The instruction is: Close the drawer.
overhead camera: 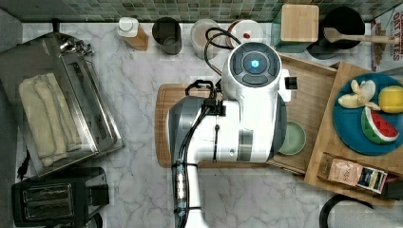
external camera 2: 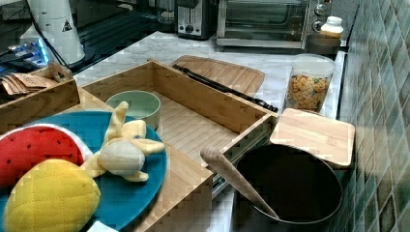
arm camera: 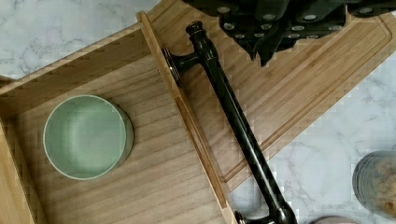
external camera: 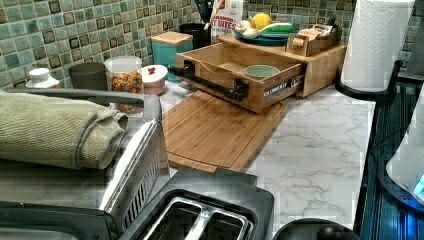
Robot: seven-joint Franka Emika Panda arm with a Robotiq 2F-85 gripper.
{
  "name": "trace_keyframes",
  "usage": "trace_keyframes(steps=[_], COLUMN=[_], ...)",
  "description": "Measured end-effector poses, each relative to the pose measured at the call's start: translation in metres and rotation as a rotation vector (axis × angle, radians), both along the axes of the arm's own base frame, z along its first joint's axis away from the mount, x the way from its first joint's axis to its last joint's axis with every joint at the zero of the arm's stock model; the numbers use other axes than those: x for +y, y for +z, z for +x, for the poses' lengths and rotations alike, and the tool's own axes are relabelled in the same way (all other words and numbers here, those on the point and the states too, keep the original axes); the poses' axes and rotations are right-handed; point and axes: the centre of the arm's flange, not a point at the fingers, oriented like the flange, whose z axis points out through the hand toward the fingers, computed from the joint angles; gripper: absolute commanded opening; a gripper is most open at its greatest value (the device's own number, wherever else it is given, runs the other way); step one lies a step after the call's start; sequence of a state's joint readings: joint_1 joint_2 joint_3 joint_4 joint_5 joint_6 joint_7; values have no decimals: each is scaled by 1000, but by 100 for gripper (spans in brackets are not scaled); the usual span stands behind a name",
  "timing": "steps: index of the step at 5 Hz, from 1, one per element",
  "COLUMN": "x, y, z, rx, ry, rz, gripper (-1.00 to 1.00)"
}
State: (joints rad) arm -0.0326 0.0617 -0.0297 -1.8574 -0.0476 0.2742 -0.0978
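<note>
**A:** Where was the drawer?

**B:** Pulled right out of its bamboo cabinet, the front hanging over the grooved cutting board on the marble counter. In the wrist view the gripper sat above that board, just outside the drawer front and apart from the black bar handle, touching neither.

**A:** And the fingers?

**B:** Dark tips near the edge of the wrist view; wide or narrow, I could not tell. In the top view the white arm covered the drawer's front half.

**A:** Materials?

**B:** Light bamboo, thin raised walls, straight grain on the floor. The handle was a dark round bar on two posts. Inside sat a pale green bowl, smooth and round, near the side wall on the right view's left.

**A:** On top of the cabinet?

**B:** A teal plate with plush fruit: a watermelon slice, a quilted yellow lemon, a peeled banana.

**A:** Any writing?

**B:** A box by the tiled wall read "BITES" in the left view. The drawer's side carried a small label, too small to read.
</note>
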Motion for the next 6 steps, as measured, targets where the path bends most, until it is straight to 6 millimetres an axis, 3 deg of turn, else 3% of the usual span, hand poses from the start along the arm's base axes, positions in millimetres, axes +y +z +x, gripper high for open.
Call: trace_keyframes(steps=[2,4,6], x=[-5,-11,-7], y=[-10,-21,-56], z=[0,20,19], rx=[22,-177,-233], ry=[-2,129,126], rz=[-12,-3,-6], gripper=[-100,-100,-100])
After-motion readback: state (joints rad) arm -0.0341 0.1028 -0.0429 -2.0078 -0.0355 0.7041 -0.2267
